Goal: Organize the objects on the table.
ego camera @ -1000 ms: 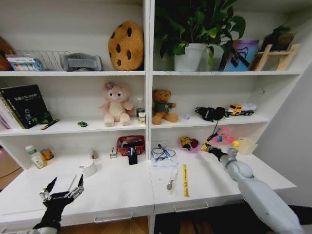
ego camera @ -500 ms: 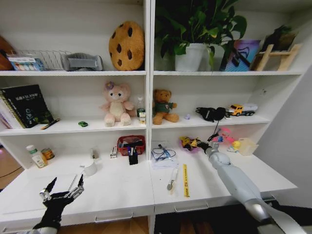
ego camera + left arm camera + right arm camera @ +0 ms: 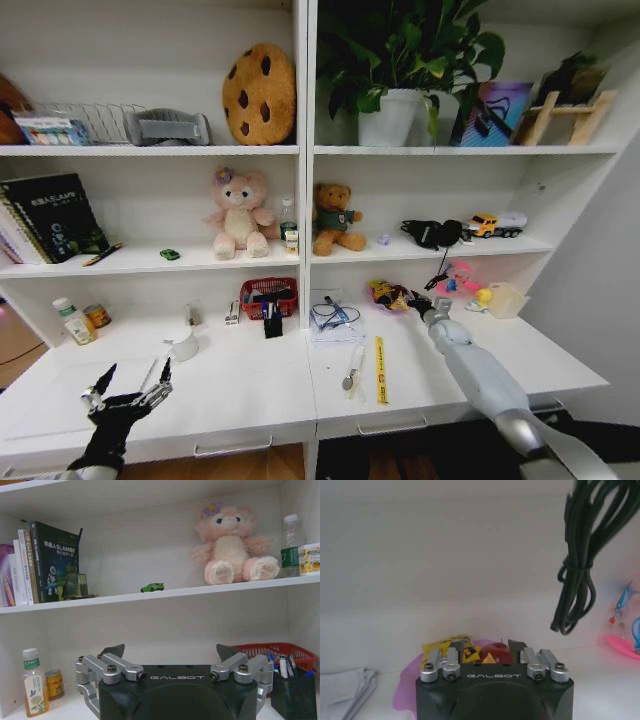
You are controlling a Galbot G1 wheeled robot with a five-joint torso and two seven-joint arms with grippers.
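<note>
My right gripper (image 3: 416, 300) reaches over the back of the white table (image 3: 250, 395), just right of a pink bowl (image 3: 388, 296) of snacks. In the right wrist view its fingers (image 3: 454, 649) stand partly apart, open, with a yellow packet (image 3: 442, 647) and a red item (image 3: 496, 651) in the bowl (image 3: 402, 692) just beyond them. My left gripper (image 3: 133, 380) hovers open at the table's front left, holding nothing. A green toy car (image 3: 169, 254) (image 3: 152, 587) sits on the middle shelf. Pens fill a black holder (image 3: 272, 322) by a red basket (image 3: 268, 292).
A yellow ruler (image 3: 380, 368), a silver utensil (image 3: 352, 368), a clear bag of cables (image 3: 333, 318) and a white cup (image 3: 183, 346) lie mid-table. A bottle (image 3: 72, 322) and a can (image 3: 97, 316) stand far left. Pink toys (image 3: 456, 280) and a black cable (image 3: 577, 565) are close to the right gripper.
The right arm swung left from near the pink toys to the snack bowl, then drew back slightly. The left arm has not moved.
</note>
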